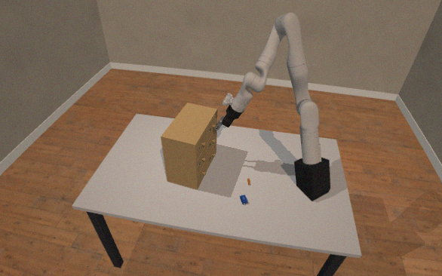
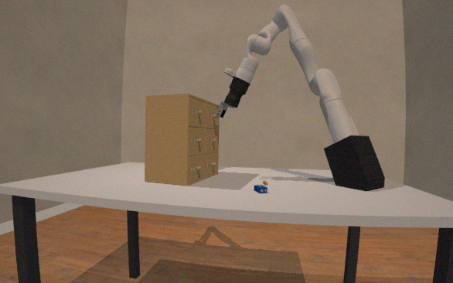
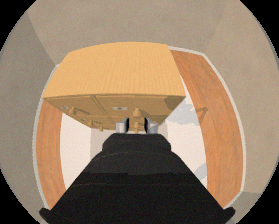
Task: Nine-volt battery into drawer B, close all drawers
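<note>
Standing partly apart and holding nothing, the fingers (image 2: 222, 111) are set at a small knob (image 2: 215, 114) on the top row of the boxy wooden chest (image 2: 168, 139). A short, straight pull is advised. Far below, the blue battery (image 2: 260, 189) lies on the matte white worktop (image 2: 91, 185).

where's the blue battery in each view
Top: the blue battery lies on the table, near its front edge, right of the chest's shadow.
Exterior: the battery lies at centre, right of the chest and just below a small orange thing.
Wrist: not in view; only the chest's top and upper drawers show.
Shared landmark: the wooden chest.
</note>
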Tool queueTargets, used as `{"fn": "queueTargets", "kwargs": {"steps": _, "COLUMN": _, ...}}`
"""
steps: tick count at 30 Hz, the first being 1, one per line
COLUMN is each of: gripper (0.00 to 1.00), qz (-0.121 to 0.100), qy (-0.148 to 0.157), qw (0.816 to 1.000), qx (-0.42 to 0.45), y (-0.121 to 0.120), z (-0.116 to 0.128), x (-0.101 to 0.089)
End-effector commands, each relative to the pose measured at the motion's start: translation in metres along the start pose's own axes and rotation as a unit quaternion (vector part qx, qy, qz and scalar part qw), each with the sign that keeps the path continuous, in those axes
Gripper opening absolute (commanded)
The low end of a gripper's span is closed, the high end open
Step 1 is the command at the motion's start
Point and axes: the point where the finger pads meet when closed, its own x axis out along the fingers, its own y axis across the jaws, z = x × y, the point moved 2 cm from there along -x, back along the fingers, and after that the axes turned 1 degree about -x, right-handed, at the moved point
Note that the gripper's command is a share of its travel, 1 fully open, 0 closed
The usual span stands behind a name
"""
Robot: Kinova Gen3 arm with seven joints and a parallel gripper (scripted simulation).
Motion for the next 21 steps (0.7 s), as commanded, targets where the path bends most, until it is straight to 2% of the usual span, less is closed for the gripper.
{"fn": "queueTargets", "kwargs": {"steps": 1, "gripper": 0.67, "qz": 0.0, "qy": 0.0, "qw": 1.0, "qx": 0.002, "y": 0.0, "z": -0.002, "x": 0.001}}
{"fn": "queueTargets", "kwargs": {"steps": 11, "gripper": 0.67, "qz": 0.0, "qy": 0.0, "qw": 1.0, "qx": 0.002, "y": 0.0, "z": -0.015, "x": 0.007}}
{"fn": "queueTargets", "kwargs": {"steps": 21, "gripper": 0.67, "qz": 0.0, "qy": 0.0, "qw": 1.0, "qx": 0.002, "y": 0.001, "z": -0.016, "x": 0.008}}
